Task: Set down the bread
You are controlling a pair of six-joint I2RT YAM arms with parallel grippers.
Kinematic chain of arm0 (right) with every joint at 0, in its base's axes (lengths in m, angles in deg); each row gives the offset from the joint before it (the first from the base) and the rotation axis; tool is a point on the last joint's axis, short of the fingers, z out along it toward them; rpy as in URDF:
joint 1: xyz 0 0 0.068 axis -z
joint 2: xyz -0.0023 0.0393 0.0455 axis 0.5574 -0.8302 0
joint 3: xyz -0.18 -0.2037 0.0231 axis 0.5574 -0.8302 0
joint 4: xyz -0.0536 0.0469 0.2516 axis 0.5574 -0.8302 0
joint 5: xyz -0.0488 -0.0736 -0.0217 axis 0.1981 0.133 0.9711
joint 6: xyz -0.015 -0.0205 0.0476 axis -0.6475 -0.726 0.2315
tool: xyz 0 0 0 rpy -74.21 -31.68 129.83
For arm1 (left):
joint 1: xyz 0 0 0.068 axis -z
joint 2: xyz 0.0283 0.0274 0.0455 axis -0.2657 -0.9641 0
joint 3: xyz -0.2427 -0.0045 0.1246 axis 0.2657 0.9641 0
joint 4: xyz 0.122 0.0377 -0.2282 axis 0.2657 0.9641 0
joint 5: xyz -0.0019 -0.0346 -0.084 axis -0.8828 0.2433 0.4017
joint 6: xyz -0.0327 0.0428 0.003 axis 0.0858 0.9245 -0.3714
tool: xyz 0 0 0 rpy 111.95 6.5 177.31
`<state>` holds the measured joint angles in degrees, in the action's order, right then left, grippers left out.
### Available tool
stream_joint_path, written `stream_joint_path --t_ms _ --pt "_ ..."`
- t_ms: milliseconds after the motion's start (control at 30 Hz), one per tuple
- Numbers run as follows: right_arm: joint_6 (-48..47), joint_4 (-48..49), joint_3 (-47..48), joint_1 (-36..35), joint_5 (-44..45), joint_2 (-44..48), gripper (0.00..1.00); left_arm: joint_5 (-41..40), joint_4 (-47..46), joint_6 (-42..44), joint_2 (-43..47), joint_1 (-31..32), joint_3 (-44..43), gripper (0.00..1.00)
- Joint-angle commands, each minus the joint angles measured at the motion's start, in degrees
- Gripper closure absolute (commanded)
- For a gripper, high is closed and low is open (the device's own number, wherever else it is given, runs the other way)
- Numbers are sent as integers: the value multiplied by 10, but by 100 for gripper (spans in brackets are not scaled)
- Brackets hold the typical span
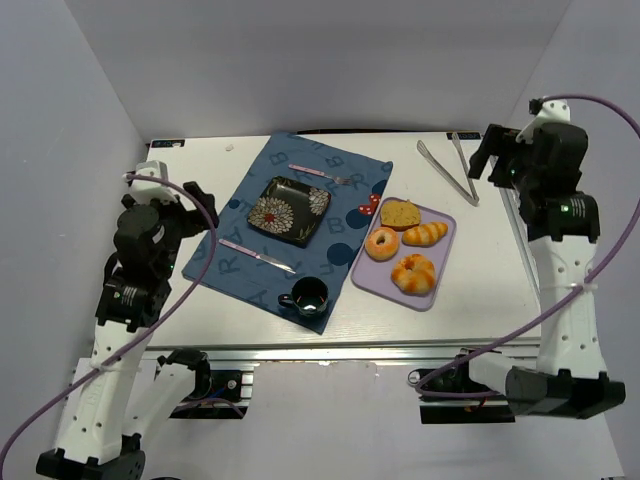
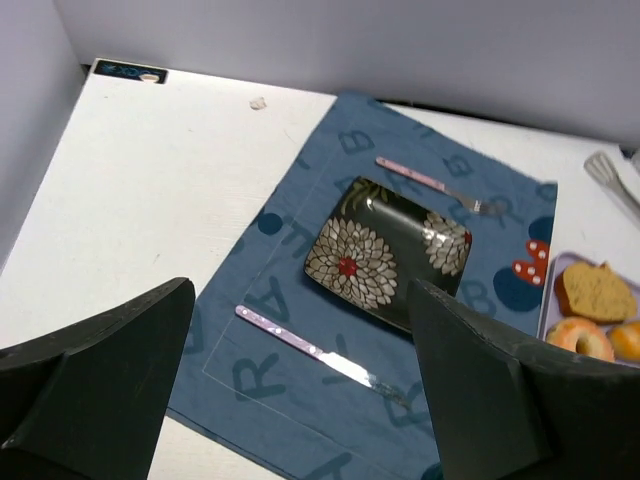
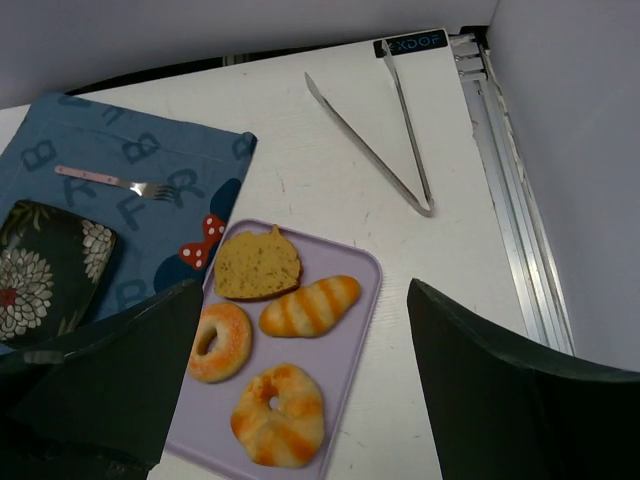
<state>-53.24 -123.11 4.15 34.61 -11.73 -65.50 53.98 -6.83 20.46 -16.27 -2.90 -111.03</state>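
A lilac tray [image 1: 437, 262] [image 3: 352, 330] holds several breads: a brown slice [image 1: 399, 213] [image 3: 257, 265], a striped roll [image 1: 425, 234] [image 3: 309, 305], a sugared donut [image 1: 381, 243] [image 3: 219, 341] and a twisted ring [image 1: 413, 273] [image 3: 278, 416]. A black floral plate [image 1: 289, 211] [image 2: 388, 253] lies empty on a blue placemat [image 1: 345, 235]. My left gripper [image 1: 196, 196] [image 2: 300, 400] is open and empty, above the mat's left side. My right gripper [image 1: 487, 158] [image 3: 300, 400] is open and empty, high over the table's right side.
Metal tongs [image 1: 448, 167] [image 3: 395, 140] lie at the back right. On the mat lie a pink-handled fork [image 1: 317, 172] [image 2: 430, 184], a pink-handled knife [image 1: 255, 255] [image 2: 310, 348] and a dark cup [image 1: 306, 296]. White walls enclose the table.
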Motion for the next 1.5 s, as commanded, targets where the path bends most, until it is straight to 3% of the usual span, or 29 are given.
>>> stream_joint_path --t_ms 0,100,167,200,300,400,467,600,733,933,1467 --pt "-9 -11 -48 2 -8 14 11 -36 -36 -34 6 1 20 2" --pt "-48 82 -78 2 -111 17 11 -13 -34 -43 -38 1 3 2" --pt "-72 116 -61 10 -100 -59 11 -8 -42 -42 -76 1 -2 2" --pt "-94 112 -39 16 -96 -141 11 -15 -46 -46 -88 1 -6 2" --pt "-151 117 66 44 -136 -256 11 -25 -66 -57 -127 1 -19 2" --pt "-167 97 213 76 -178 -434 11 -21 -100 -64 -154 1 -28 2" --pt "-188 68 332 88 -190 -499 11 -30 -101 -70 -167 2 -36 2" --pt "-201 70 423 103 -200 -617 11 -29 -94 -80 -197 2 -42 2" --pt "-216 127 367 118 -237 -637 11 -30 -80 -87 -213 2 -38 2" --pt "-262 133 334 120 -241 -664 11 -33 -76 -88 -217 3 -31 2" --pt "-292 160 331 112 -241 -726 11 -30 -75 -91 -235 3 -24 2"
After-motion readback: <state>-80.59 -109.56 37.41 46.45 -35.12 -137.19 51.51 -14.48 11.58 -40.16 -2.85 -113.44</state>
